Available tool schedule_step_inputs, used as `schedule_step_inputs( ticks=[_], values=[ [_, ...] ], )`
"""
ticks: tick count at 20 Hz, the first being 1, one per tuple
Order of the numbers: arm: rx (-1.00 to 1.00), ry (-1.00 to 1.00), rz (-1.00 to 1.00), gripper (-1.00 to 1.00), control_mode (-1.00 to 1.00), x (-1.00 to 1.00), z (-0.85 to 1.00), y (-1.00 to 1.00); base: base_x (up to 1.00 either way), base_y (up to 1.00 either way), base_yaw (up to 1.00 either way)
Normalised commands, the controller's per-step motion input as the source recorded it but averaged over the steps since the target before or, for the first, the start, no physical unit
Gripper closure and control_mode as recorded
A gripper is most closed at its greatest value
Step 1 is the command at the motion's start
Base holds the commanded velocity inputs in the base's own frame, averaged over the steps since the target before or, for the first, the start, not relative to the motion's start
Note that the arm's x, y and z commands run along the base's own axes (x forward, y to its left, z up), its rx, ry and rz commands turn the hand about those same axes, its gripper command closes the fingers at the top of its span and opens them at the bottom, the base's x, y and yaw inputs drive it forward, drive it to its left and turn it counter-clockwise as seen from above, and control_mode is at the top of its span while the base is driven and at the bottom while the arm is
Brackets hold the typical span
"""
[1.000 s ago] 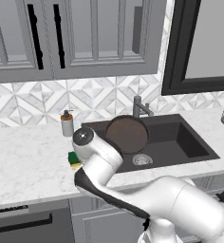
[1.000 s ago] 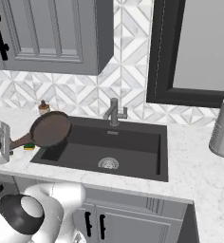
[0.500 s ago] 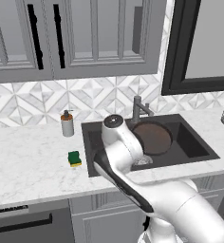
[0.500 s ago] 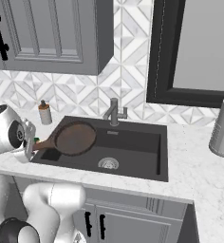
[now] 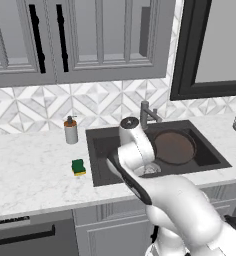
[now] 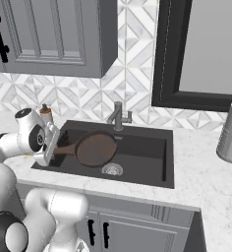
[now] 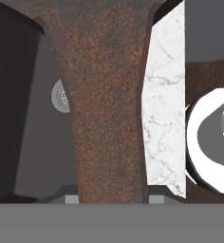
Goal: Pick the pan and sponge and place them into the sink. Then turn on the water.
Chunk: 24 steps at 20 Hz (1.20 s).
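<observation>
The pan point(image 6: 95, 149) hangs over the sink point(image 6: 145, 160), held out ahead of the hand point(image 6: 53, 143), tilted, above the round drain point(image 6: 111, 170). Beyond the pan stands the faucet point(image 6: 118, 116). The sponge point(image 5: 78, 167) lies on the bench point(image 5: 35, 170) behind the hand, beside the sink, with the soap dispenser point(image 5: 70, 130) farther back by the wall. The hand is clamped on the pan's handle point(image 7: 107, 114).
</observation>
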Motion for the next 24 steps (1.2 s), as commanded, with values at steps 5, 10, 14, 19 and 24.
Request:
schedule_step_inputs(
  ticks=[5, 10, 14, 19, 24],
  values=[
    [0.00, 0.01, -0.12, 1.00, -1.00, 0.64, -0.35, -0.26, 0.00, 0.00, 0.00],
    [0.00, 0.01, 0.00, 1.00, -1.00, 0.75, -0.35, -0.20, 0.00, 0.00, 0.00],
    [0.00, 0.00, 0.00, 1.00, -1.00, 0.70, -0.32, -0.16, 0.00, 0.00, 0.00],
    [0.00, 0.05, 0.00, 1.00, -1.00, 0.68, -0.30, -0.08, 0.00, 0.00, 0.00],
    [0.00, 0.04, 0.00, 1.00, -1.00, 0.62, -0.34, -0.04, 0.00, 0.00, 0.00]
  ],
)
